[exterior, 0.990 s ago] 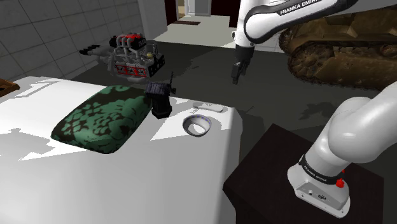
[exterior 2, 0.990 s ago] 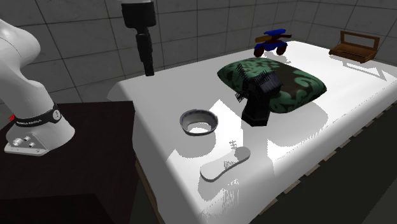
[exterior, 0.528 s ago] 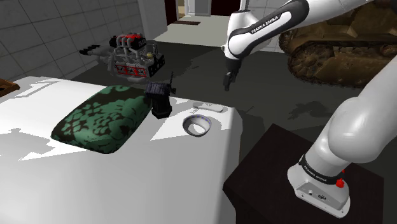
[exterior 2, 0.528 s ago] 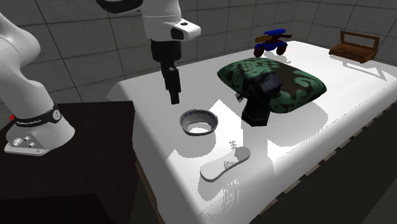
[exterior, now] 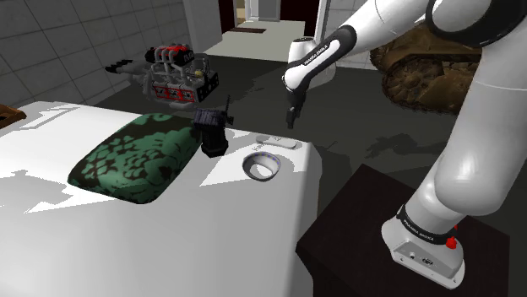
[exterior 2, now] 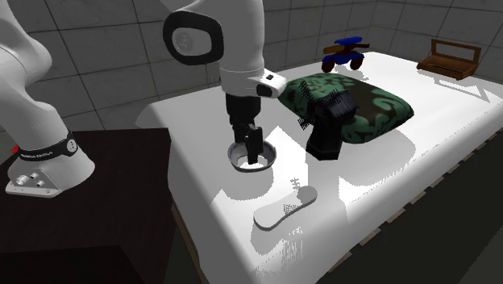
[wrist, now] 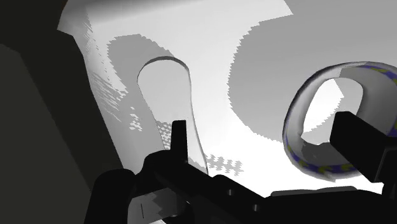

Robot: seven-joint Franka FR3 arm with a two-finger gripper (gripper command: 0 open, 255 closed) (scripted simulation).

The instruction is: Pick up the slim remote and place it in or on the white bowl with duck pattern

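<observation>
Remote (exterior 2: 284,208) lies near the bowl (exterior: 262,167), outside it.

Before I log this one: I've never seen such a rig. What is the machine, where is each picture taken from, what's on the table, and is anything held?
It is a white robot arm on a dark stand, drawn by a simulator. The shoulder view looks from beside the stand, the second exterior view looks at the table from another side, and the wrist view looks along the black two-fingered tool. On the white table lie a slim pale remote, a small bowl with a patterned rim, a green patterned cushion and a black object beside it. The tool's fingers stand apart above remote and bowl, holding nothing.
</observation>
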